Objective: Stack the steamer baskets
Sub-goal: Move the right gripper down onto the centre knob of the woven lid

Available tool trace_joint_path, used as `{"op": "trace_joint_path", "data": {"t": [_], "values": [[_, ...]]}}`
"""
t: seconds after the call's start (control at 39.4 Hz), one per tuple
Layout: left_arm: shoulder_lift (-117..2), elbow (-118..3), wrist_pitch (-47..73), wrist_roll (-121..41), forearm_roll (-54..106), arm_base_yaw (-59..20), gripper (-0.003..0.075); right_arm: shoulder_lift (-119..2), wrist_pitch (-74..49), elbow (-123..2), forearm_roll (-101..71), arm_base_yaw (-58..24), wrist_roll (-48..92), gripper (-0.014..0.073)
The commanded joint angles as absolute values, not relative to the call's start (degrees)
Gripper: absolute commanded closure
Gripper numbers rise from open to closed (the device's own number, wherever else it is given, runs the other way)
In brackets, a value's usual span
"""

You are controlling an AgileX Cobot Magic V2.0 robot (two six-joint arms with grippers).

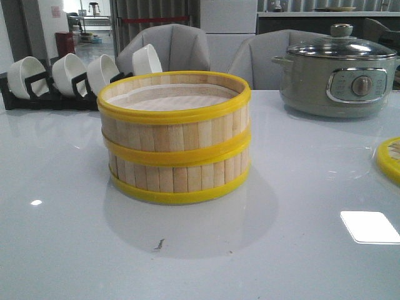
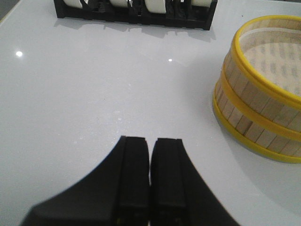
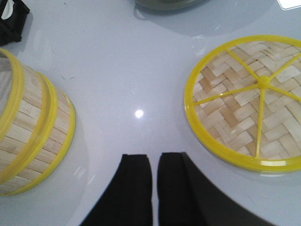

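Two baskets (image 1: 175,140) are already stacked mid-table; the lid (image 3: 249,103) lies flat well to their right, near the right gripper (image 3: 155,176). Both it and the left gripper (image 2: 150,157) are seen closed and empty. The lid is best gripped by its rim, kept level, and lowered centred onto the top rim.

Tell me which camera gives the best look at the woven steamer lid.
The right wrist view: the woven lid lies flat on the table there, nearly whole, its yellow spokes and bamboo weave plain. The front view catches only a sliver of its rim at the right edge. The left wrist view does not show it.
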State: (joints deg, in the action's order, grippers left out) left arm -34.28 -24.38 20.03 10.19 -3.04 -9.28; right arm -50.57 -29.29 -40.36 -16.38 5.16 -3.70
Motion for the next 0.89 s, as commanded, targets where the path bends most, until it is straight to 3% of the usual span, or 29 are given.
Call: {"op": "trace_joint_path", "data": {"t": [0.0,0.3,0.53,0.86], "values": [[-34.28,-25.98,14.95,10.55,-2.54,-9.23,0.0636,-50.14,-25.63,-41.91,-17.69,5.19,-3.44,0.0386],[-34.28,-25.98,14.95,10.55,-2.54,-9.23,0.0636,-57.35,-26.16,-41.47,-10.13,7.24,2.39,0.0373],[-34.28,-25.98,14.95,10.55,-2.54,-9.23,0.0636,-65.24,-23.76,-41.47,-8.59,14.61,2.39,0.0209],[-34.28,-25.98,14.95,10.55,-2.54,-9.23,0.0636,-77.52,-21.34,-49.34,-7.57,16.45,2.39,0.0205]]}}
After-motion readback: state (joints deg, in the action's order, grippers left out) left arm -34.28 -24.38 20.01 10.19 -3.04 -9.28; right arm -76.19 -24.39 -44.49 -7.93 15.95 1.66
